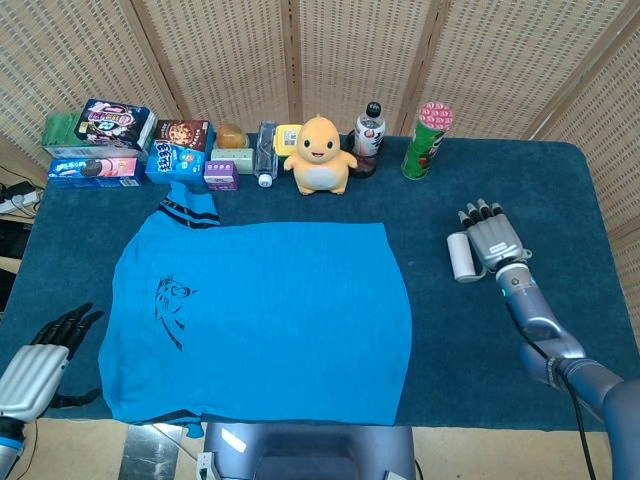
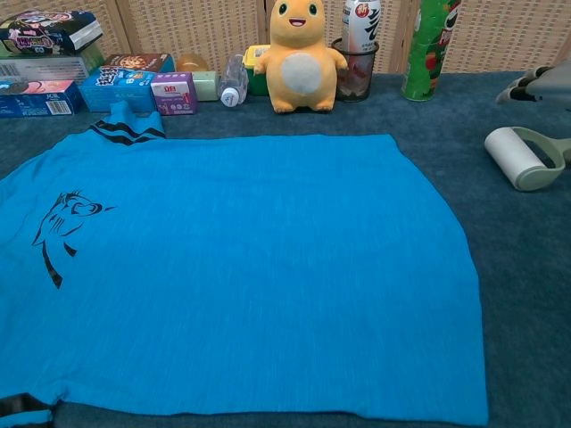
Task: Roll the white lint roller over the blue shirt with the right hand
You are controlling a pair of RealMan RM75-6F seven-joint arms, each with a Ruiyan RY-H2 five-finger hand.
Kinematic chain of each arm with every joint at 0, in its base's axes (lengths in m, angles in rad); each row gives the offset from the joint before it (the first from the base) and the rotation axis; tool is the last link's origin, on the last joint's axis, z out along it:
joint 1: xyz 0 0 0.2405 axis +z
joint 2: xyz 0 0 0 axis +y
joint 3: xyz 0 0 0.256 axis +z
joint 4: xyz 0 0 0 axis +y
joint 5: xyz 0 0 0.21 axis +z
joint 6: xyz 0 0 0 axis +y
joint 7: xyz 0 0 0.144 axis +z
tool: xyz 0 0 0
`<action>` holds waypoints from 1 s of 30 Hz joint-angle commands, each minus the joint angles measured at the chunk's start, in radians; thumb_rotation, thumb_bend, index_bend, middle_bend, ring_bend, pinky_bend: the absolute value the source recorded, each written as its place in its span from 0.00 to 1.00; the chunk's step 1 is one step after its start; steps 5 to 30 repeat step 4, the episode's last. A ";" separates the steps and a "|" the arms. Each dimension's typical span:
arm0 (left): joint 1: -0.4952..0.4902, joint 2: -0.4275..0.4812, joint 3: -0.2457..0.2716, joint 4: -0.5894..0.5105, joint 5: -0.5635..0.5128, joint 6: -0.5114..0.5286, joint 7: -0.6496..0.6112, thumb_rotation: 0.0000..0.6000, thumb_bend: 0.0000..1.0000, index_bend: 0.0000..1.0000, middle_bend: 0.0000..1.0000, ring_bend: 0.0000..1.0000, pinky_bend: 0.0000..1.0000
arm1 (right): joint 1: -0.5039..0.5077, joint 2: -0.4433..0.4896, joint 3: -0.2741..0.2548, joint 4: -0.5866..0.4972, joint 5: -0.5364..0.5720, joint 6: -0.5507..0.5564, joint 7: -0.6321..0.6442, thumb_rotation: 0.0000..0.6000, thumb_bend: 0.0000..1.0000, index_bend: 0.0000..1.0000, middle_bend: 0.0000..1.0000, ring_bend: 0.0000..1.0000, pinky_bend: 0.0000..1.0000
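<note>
The right robot hand rests just beside the white lint roller, fingers extended and apart, gripping nothing. The roller lies flat on the counter, well apart from the right edge of the blue shirt. The shirt is spread flat on the counter, collar toward the left. Beyond the shirt, level with the plush toy, stand a drink bottle, a green chip can and several snack boxes. The left robot hand hangs off the shirt's near-left corner, dark fingers spread, empty.
</note>
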 commanded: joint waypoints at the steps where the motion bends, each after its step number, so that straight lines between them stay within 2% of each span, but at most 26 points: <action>1: 0.002 0.001 -0.001 0.002 0.002 0.006 -0.001 1.00 0.09 0.00 0.00 0.00 0.09 | -0.045 0.090 0.041 -0.154 -0.032 0.120 0.062 1.00 0.00 0.00 0.00 0.00 0.11; 4: 0.006 0.000 0.000 0.004 0.010 0.015 0.000 1.00 0.09 0.00 0.00 0.00 0.09 | -0.094 0.147 0.038 -0.245 -0.108 0.225 0.134 1.00 0.00 0.00 0.00 0.00 0.10; 30: 0.006 0.000 0.000 0.004 0.010 0.015 0.000 1.00 0.09 0.00 0.00 0.00 0.09 | -0.094 0.147 0.038 -0.245 -0.108 0.225 0.134 1.00 0.00 0.00 0.00 0.00 0.10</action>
